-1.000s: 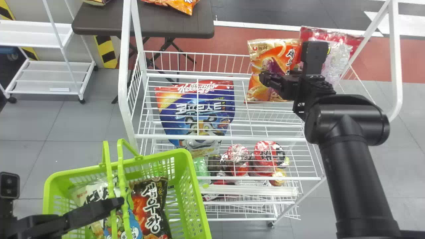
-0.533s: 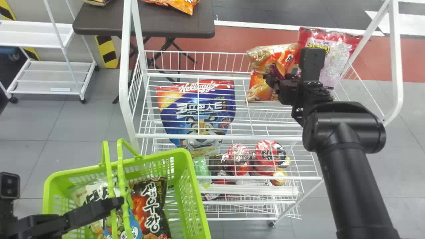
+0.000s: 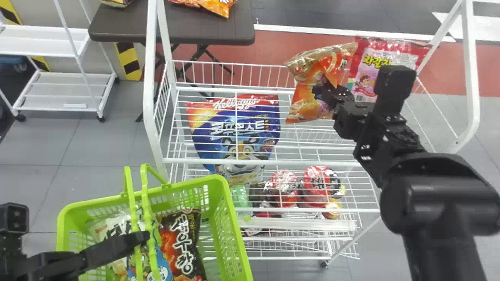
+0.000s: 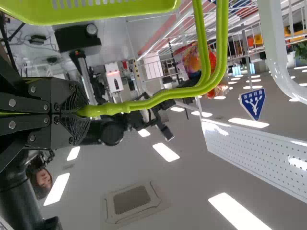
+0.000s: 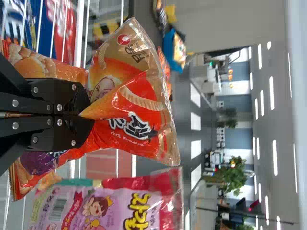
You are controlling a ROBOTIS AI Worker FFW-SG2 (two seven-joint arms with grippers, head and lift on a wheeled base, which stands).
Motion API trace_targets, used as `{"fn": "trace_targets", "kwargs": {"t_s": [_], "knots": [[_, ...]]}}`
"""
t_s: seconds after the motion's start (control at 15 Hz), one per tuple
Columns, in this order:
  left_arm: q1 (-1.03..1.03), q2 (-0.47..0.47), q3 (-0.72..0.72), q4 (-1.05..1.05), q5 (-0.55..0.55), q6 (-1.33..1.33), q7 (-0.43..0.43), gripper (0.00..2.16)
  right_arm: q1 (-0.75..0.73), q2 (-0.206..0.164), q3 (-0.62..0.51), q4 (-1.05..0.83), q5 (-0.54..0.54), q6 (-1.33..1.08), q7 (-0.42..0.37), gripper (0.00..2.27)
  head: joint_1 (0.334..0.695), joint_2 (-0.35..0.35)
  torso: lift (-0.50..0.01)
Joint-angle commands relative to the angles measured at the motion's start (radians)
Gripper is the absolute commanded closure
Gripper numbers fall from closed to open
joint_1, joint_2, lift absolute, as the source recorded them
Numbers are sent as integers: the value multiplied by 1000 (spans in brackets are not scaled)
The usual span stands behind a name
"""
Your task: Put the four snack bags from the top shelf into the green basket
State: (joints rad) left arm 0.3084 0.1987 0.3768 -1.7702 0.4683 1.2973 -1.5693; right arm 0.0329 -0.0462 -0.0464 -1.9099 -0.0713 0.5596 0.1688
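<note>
We record the right tool (image 3: 321, 93) closed on the orange snack bag (image 3: 304, 108), its fingertips pinching the front, where the film is drawn into a pointed crease. The bag's upper part leans out past the fingertips. We cannot tell whether its lower edge touches the top shelf (image 3: 265, 161). Just to the right of this tool we see the pink-and-red snack bag (image 3: 363, 84), upright. The blue cereal bag (image 3: 242, 130) is left of the right tool, seen through the shelf wires.

The left tool (image 3: 145, 237) is closed on the handles (image 3: 145, 195) of the green basket (image 3: 220, 181). Beneath this tool, inside the basket, we note a dark snack bag (image 3: 181, 244) to its right and a whitish one (image 3: 105, 230) to its left, partly hidden.
</note>
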Motion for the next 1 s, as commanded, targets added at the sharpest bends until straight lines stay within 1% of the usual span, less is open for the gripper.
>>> {"fn": "trace_targets", "kwargs": {"t_s": [0.0,0.13,0.27,0.33,0.53,0.6,0.87,0.93], "knots": [[0,-2,-1,0,-2,0,-11,2145,108,-1,26,-193,-81,105,15,2256,695,-63,0],[0,-2,-1,2,-2,0,-11,2145,200,-4,56,-337,-162,219,35,2256,695,-16,0],[0,-4,-1,2,-5,0,-11,2145,266,-7,86,-437,-229,326,46,2256,695,29,0],[0,-5,-1,2,-5,3,-11,2145,298,-9,114,-469,-254,363,46,2256,695,80,0],[-2,-4,-1,2,-5,3,-11,2145,338,-14,148,-488,-369,480,47,2256,695,157,0],[-2,-4,-1,2,-5,3,-11,2145,340,-14,151,-486,-403,523,47,2256,695,209,0],[-2,-1,-6,2,-5,3,-11,2145,371,-14,172,-463,-504,584,58,2256,695,295,0],[-3,1,-9,2,-3,3,-11,2145,369,-15,184,-448,-509,599,58,2256,695,314,0]]}}
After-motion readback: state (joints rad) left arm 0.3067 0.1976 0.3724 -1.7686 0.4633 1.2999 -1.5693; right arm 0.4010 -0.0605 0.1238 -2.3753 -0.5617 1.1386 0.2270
